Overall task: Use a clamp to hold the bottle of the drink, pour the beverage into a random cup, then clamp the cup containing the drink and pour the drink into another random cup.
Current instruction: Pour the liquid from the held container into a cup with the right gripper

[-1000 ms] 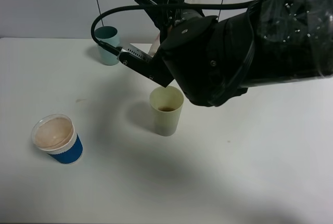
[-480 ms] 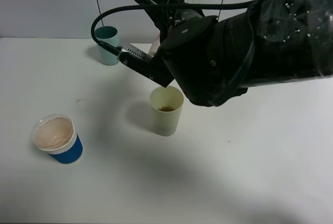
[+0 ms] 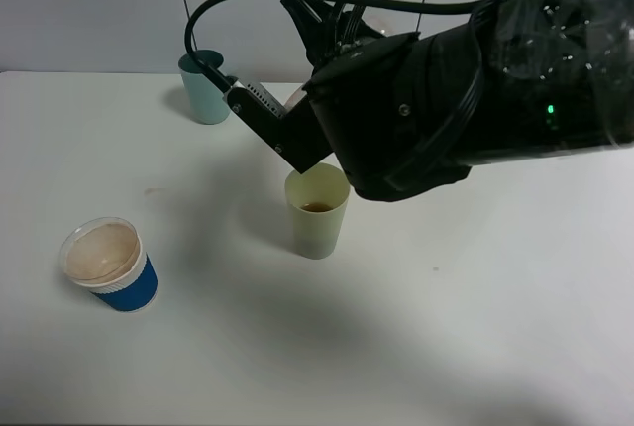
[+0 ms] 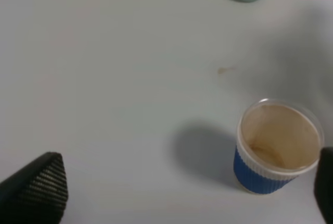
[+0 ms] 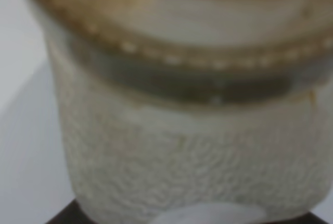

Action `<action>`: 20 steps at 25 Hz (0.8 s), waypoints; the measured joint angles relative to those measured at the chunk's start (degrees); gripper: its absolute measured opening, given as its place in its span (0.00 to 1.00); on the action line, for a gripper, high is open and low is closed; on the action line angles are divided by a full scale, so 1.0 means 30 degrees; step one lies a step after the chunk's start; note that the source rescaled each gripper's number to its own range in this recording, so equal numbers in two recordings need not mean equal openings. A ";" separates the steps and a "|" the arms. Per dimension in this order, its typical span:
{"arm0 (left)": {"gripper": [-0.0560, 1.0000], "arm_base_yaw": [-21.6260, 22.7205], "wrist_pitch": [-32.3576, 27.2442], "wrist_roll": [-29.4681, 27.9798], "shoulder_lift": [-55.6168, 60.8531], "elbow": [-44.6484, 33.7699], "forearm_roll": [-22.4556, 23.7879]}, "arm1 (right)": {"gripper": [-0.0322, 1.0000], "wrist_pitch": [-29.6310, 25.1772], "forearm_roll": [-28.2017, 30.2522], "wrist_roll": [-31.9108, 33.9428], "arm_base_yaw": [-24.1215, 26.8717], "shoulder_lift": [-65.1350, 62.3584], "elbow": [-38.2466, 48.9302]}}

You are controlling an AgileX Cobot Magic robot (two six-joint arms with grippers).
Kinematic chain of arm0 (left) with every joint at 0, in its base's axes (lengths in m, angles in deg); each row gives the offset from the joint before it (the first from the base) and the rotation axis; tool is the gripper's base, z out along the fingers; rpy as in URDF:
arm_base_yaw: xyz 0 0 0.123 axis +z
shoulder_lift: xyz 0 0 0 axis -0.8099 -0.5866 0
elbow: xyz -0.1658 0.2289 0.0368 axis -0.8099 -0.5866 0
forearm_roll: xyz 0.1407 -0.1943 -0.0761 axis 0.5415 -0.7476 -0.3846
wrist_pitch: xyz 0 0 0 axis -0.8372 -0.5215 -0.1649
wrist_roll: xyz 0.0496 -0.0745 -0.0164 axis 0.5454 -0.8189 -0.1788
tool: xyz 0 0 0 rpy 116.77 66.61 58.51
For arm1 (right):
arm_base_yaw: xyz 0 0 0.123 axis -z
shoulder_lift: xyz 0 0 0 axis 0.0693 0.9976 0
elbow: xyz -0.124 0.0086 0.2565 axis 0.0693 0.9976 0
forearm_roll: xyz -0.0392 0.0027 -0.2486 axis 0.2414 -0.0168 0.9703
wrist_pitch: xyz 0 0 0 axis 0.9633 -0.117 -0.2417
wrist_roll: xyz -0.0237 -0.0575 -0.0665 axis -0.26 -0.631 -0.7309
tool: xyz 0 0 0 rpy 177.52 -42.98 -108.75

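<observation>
White matte table (image 3: 475,327) carries a cream paper cup (image 3: 317,213). Above it we see the right gripper (image 3: 275,121) clamping a pebbled frosted bottle (image 5: 182,151); the left gripper (image 4: 179,190) gapes wide near a ribbed blue cup (image 4: 276,153).

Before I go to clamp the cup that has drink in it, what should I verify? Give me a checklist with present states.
1. Cream cup upright, with brown drink in the bottom: ok.
2. Blue cup upright, mouth open, standing apart from the cream cup: ok.
3. Left end effector open and holding nothing, near the blue cup: ok.
4. Right arm clear of the cream cup: cannot tell. In the exterior high view it overlaps the rim, and its height above the cup is unclear.
5. Grip on the held container: cannot tell. It fills the right wrist view, blurred, and only the fingertips are in sight.
</observation>
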 joint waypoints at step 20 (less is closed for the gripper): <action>0.88 0.0000 0.0000 0.0000 0.0000 0.0000 0.0000 | 0.04 0.1466 -0.2983 1.0993 0.2344 -0.0033 0.0000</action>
